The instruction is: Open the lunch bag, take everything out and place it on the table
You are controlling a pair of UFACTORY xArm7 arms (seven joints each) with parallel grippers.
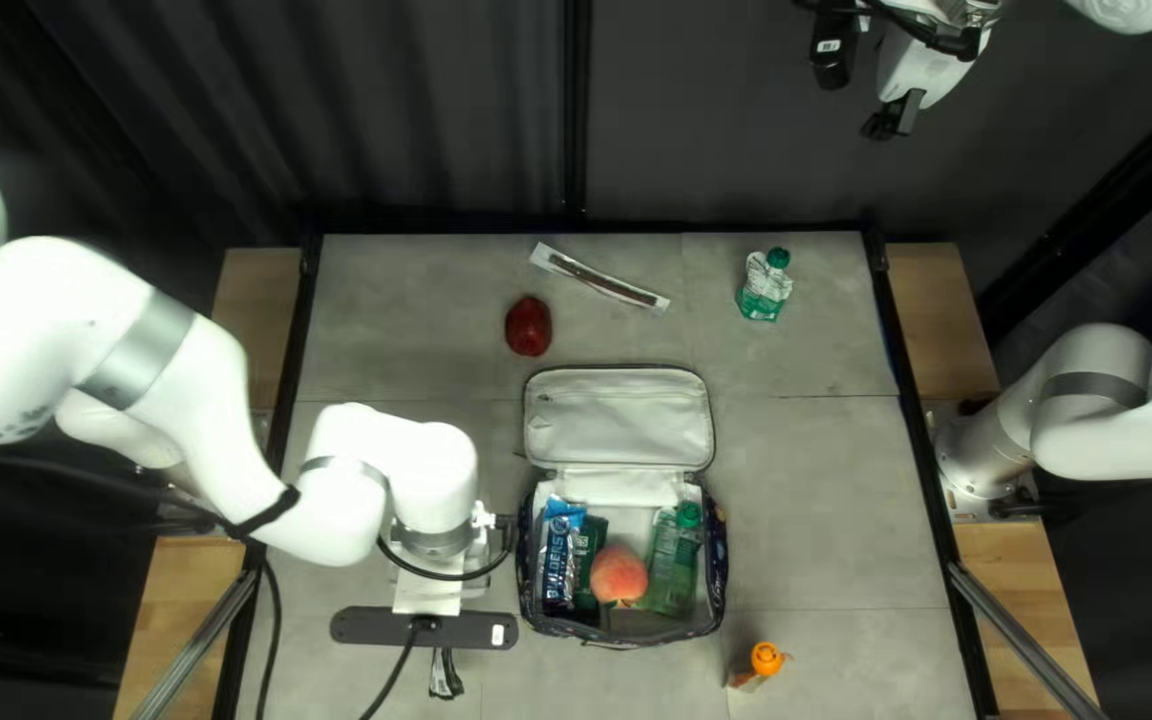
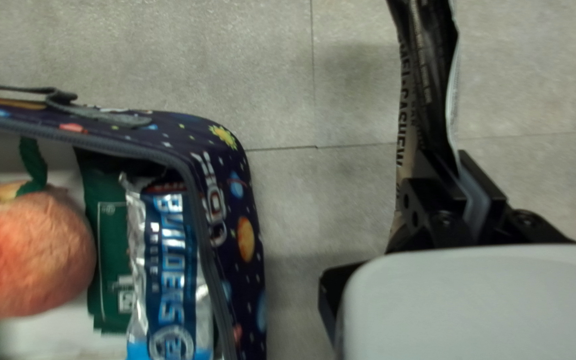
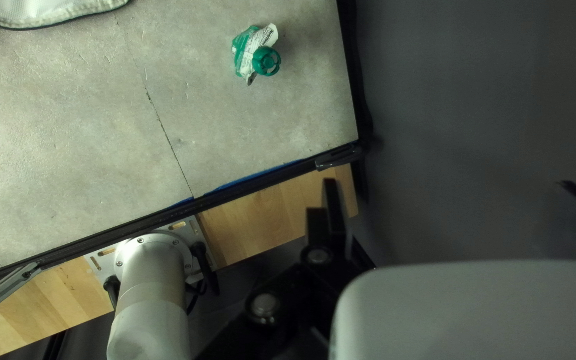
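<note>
Clenching a snack bar beside the lunch bag, left end effector should lower it tableward; right end effector released.

A dark curtain fills the top of the top left view, with a black post down its middle. Below runs a black frame. Outside it, left and right, lie pale wooden boards, crossed lower down by slanted metal struts.
</note>
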